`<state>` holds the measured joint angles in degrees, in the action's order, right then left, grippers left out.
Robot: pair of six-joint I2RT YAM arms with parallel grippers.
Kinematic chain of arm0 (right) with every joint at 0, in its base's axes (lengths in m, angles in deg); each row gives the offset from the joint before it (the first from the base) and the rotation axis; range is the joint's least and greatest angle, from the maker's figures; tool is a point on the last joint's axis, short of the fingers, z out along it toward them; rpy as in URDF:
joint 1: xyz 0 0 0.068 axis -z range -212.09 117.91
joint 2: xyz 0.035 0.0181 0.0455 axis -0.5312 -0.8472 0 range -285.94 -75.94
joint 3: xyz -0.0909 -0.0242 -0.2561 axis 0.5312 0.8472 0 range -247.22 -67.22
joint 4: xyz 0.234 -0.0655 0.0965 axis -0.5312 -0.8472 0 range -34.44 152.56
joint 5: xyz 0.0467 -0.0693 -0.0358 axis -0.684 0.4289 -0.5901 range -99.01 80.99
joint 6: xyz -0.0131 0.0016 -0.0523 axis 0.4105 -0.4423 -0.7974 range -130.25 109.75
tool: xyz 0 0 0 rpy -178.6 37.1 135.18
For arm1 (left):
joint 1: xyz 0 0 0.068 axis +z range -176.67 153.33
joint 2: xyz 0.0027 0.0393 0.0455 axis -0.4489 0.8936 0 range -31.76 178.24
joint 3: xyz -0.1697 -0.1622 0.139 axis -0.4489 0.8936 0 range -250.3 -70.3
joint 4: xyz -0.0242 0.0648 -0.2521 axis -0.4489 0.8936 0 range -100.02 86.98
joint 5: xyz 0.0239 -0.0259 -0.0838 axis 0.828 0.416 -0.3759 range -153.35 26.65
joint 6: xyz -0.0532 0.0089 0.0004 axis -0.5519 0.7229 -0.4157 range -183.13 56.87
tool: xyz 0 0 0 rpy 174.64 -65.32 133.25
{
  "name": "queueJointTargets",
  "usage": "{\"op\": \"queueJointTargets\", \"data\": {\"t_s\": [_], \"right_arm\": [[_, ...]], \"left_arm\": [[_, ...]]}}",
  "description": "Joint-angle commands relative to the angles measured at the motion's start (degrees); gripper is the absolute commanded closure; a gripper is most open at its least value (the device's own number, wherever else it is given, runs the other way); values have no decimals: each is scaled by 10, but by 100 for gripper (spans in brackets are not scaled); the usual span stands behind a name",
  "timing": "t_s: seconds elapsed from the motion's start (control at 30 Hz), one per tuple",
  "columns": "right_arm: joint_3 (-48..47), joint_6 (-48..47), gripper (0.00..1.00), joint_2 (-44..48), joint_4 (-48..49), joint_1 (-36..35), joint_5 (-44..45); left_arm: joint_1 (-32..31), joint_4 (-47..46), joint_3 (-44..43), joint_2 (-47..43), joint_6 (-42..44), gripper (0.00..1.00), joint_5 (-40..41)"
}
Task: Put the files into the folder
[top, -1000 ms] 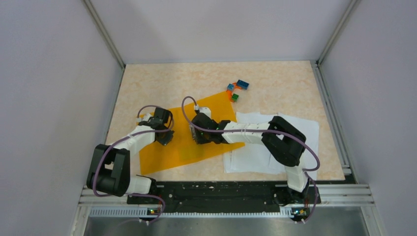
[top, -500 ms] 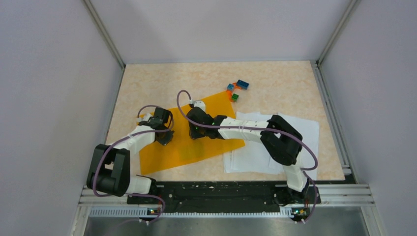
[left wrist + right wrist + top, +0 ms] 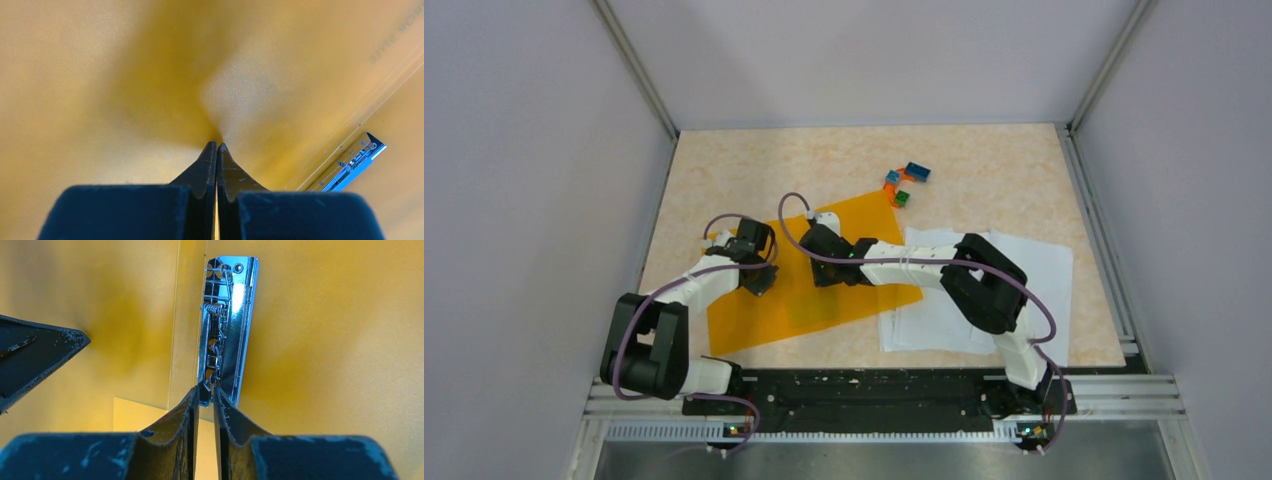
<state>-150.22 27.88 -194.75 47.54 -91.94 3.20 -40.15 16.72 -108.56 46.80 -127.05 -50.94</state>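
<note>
The orange folder (image 3: 844,300) lies open on the table. Its metal clip (image 3: 227,315) sits along the spine and also shows in the left wrist view (image 3: 355,160). My left gripper (image 3: 762,280) is shut, with its tips (image 3: 218,145) pressed against the folder's left half (image 3: 100,75), which puckers there. My right gripper (image 3: 822,268) stands over the spine, its tips (image 3: 205,390) closed on the near end of the clip's lever. The files (image 3: 1044,270), white sheets, lie in a loose pile to the right of the folder, partly under my right arm.
A few small colourful blocks (image 3: 904,185) lie just past the folder's far corner. Grey walls close in the table on the left, back and right. My left gripper's finger (image 3: 35,355) shows at the left of the right wrist view.
My right gripper has moved a little along the folder's spine, onto the clip. My left gripper has stayed in place.
</note>
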Motion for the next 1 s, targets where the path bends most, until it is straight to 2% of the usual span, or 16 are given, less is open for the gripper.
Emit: {"op": "queueJointTargets", "data": {"t_s": [0.0, 0.4, 0.97], "right_arm": [[-16, -12, 84, -17, -20, -7, 27], [7, -14, 86, -33, -54, -12, 54], [23, -25, 92, -63, -139, -26, 175]], "left_arm": [[1, 40, 15, 29, 7, 100, -7], [2, 46, 14, 39, 1, 100, 3], [11, 79, -15, 72, 6, 100, 11]]}}
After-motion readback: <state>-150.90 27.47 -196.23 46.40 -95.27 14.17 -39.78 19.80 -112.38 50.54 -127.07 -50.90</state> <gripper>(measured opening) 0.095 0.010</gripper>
